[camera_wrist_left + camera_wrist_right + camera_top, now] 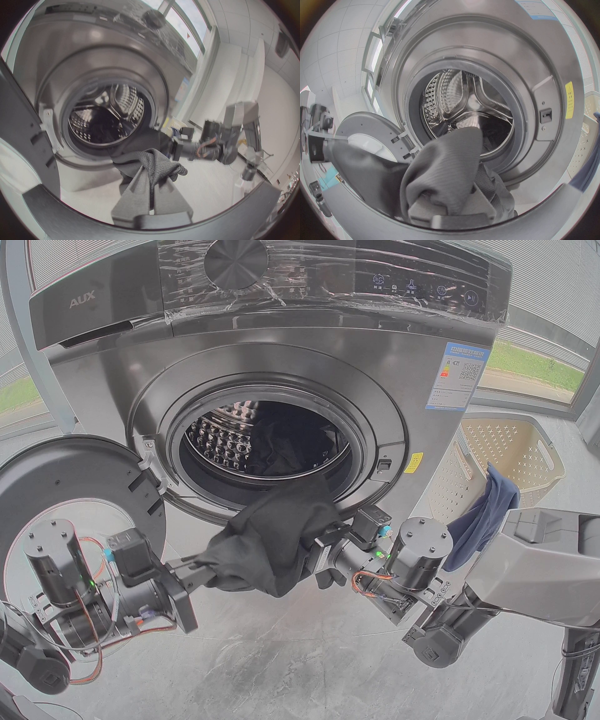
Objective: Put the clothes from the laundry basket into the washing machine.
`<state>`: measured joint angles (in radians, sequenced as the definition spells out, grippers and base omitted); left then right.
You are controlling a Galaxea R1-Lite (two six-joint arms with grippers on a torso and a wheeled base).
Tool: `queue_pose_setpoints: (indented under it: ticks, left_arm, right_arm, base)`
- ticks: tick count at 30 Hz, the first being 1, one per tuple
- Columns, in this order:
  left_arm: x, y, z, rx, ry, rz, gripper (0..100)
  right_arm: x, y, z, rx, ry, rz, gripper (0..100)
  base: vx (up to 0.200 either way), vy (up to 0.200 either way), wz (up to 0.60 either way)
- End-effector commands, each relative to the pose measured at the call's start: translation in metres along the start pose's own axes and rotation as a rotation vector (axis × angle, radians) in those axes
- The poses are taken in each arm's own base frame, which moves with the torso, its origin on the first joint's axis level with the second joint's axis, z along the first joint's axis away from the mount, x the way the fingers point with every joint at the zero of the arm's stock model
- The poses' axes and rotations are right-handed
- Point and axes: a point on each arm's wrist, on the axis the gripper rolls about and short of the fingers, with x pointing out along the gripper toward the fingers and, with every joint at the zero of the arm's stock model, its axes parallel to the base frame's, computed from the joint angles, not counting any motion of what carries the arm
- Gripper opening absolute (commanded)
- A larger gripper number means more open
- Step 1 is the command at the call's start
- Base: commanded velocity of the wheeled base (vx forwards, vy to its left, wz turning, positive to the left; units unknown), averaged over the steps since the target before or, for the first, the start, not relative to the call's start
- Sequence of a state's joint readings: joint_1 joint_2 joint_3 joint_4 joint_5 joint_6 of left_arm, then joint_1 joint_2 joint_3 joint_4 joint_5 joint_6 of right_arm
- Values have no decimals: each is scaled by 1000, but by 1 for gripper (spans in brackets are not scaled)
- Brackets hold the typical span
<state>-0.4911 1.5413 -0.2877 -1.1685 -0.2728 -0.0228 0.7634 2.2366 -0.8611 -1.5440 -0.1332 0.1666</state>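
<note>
At the washer mouth, 1st onlooker: black garment [269, 540] slung btwn both arms, just outside the open drum [219, 440], top edge up at the opening's lower lip. Touching or not, can't say. The left gripper [150, 179] is pinched tight on a bunched corner. The right gripper [325, 544] is swathed in cloth and clamped on it.

2nd onlooker: How should the feed go, imo?

1st onlooker: Lead w/ the right arm, I'd say, since it's nearest the opening. Push that end deep past the ring, then bring the left end in after, so nothing trails over the lip. Lift the sagging middle first. It hangs below the ring and could snag on the gasket. Let go only once the cloth's well inside, atop the dark clothes [294, 440] lying in there. Mind the door [62, 484], swung wide beside the left arm.

2nd onlooker: What can't you make out?

1st onlooker: It's dark on dark inside the drum, so no count of pieces. Over by the washing machine [400, 384] the laundry basket [531, 446] stands partly behind the right arm, a blue garment [484, 518] hanging over its rim. Basket floor's cut off, so what's left to load is unknown.
</note>
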Motion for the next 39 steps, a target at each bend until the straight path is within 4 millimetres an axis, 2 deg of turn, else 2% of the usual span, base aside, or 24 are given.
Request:
queue_pose_setpoints:
  ticks: [1, 11, 12, 17, 28, 33, 39]
  left_arm:
    - [4, -2, -30, -9, 133, -36, 0]
    - [11, 2, -46, -14, 157, -34, 0]
    - [11, 2, -47, -14, 157, -34, 100]
    - [14, 3, -53, -22, 169, -32, 100]
    - [-4, -5, -99, 25, 366, -98, 100]
    - [-4, -5, -107, 40, 381, -117, 100]
    - [-3, -5, -107, 47, 379, -131, 100]
  right_arm:
    - [-2, 9, 11, 7, -24, 21, 0]
    - [-4, 11, 5, 8, -4, 29, 0]
    - [-5, 12, 6, 9, -5, 30, 0]
    - [-4, 13, 8, 10, -14, 33, 0]
    - [-3, 13, 10, 10, -23, 33, 0]
    - [-3, 13, 11, 10, -26, 32, 0]
    - [0, 12, 14, 9, -36, 29, 0]
  base:
    - [0, 0, 0]
    - [0, 0, 0]
    - [0, 0, 0]
    - [0, 0, 0]
    - [0, 0, 0]
    - [0, 0, 0]
    - [0, 0, 0]
